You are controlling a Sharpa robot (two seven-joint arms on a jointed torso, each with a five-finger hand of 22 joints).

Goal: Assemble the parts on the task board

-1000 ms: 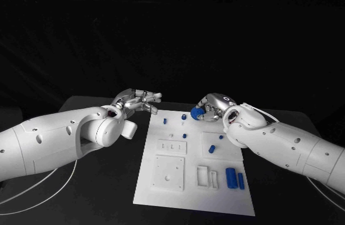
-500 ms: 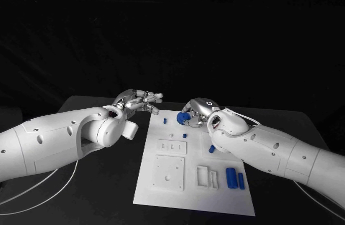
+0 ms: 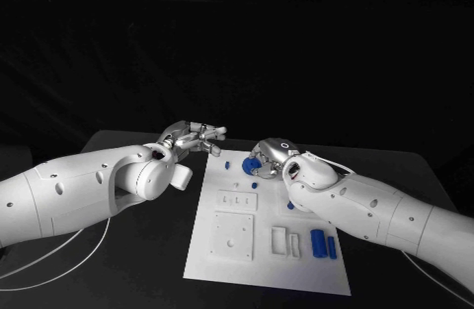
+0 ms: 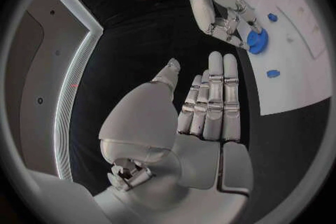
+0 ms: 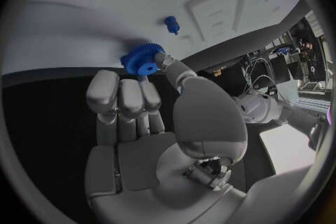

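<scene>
Above the far end of the task board (image 3: 266,281), we see the right hand (image 3: 265,157) pinching a blue gear (image 5: 142,59) between thumb and fingertips, the toothed wheel held just over the white plate. Beside the board's far left corner, the left hand (image 3: 194,138) hovers above the black table (image 3: 148,254), fingers straight and apart, holding nothing. Further along the board we count a small blue peg (image 3: 228,165) and two blue cylinders (image 3: 322,244) lying near its right edge.

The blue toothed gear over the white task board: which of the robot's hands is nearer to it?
Right. The right hand holds the blue toothed gear at its fingertips above the white task board; the left hand hovers open beyond the board's far-left corner.
</scene>
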